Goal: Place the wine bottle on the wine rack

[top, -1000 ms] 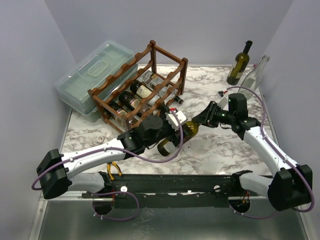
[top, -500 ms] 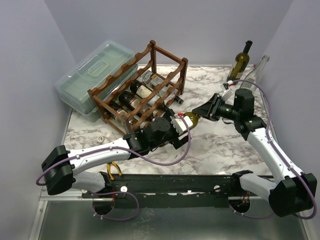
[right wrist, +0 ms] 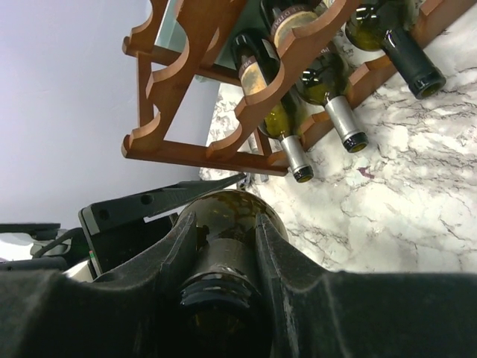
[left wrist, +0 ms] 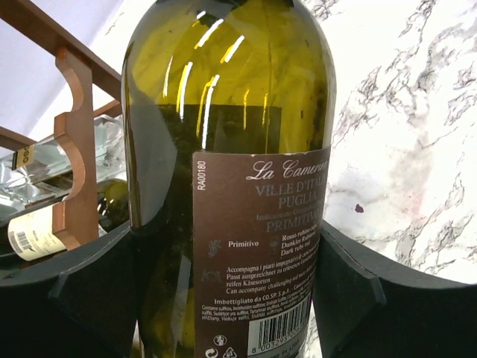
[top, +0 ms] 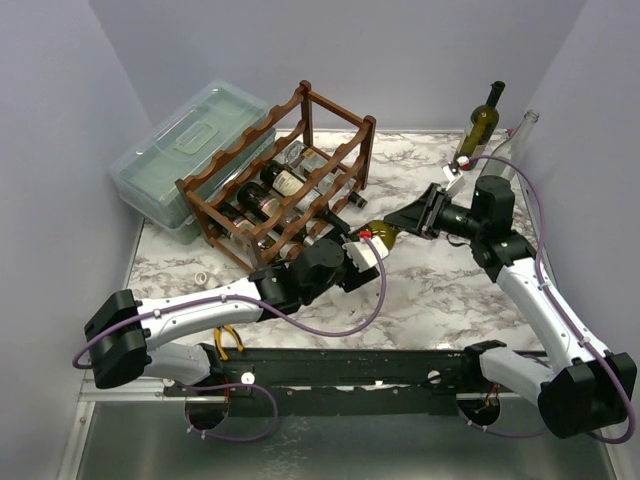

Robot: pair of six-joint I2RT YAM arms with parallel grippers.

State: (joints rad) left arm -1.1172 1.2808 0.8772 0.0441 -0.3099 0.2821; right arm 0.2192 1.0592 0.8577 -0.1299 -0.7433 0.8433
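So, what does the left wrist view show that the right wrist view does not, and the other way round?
Only the left wrist view: the wine bottle body with its printed label and barcode, the left gripper closed around it. Only the right wrist view: the bottle's neck clamped in the right gripper, and three stored bottles with their mouths facing out. Both: that bottle, the wine rack, the marble table.
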